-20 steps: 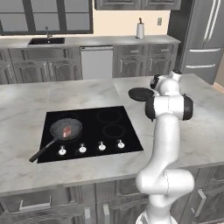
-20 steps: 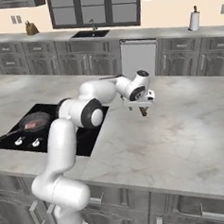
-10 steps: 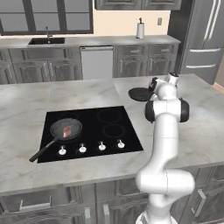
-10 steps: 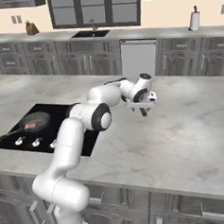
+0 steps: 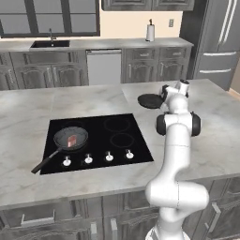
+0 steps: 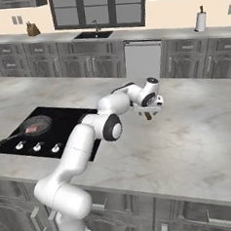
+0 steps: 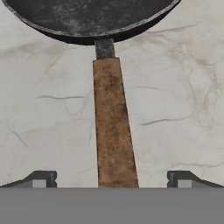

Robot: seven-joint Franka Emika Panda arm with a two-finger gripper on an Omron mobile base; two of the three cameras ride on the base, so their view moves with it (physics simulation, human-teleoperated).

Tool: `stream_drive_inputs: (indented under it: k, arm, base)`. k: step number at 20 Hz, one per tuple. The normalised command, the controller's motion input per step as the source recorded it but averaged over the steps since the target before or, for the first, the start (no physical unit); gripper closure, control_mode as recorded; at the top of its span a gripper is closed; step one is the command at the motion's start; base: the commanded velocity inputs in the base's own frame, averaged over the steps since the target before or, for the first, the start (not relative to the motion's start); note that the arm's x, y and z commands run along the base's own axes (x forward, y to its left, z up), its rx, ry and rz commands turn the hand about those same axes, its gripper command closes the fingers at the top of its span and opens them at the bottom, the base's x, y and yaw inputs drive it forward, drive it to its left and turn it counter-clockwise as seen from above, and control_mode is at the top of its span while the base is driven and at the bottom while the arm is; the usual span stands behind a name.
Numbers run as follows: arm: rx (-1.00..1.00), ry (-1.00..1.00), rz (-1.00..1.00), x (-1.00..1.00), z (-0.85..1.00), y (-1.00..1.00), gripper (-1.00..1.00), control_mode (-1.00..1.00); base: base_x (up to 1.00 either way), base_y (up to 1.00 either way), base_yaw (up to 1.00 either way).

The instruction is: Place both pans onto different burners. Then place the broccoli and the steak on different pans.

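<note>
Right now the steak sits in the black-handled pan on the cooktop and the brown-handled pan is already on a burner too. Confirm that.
Not quite. The steak does sit in the black-handled pan on the cooktop, but the brown-handled pan lies on the marble counter, off the burners. The hand view shows its handle on bare marble between the open fingers.

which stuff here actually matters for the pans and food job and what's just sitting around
Part of the job:
- pan with the black handle on a cooktop burner
- steak lying in that pan
- pan with the brown handle on the counter
- gripper, jaws open either side of that handle

Just lying about:
- paper towel roll
- sink
- knife block
</note>
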Motion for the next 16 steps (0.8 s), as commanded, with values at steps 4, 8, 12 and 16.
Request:
stream_drive_inputs:
  k: [4,8,12,16]
  arm:
    - [0.00,0.06,0.00,0.12,-0.24,0.00,-1.00,-1.00]
    - [0.00,0.04,0.00,0.07,-0.29,0.00,-1.00,-1.00]
    - [0.00,0.01,0.00,0.03,-0.13,0.00,1.00,-1.00]
    - [0.00,-0.02,0.00,0.00,0.00,0.00,1.00,-1.00]
  base:
    - [0.00,0.00,0.00]
    - [0.00,0.00,0.00]
    - [0.00,0.00,0.00]
    - [0.00,0.00,0.00]
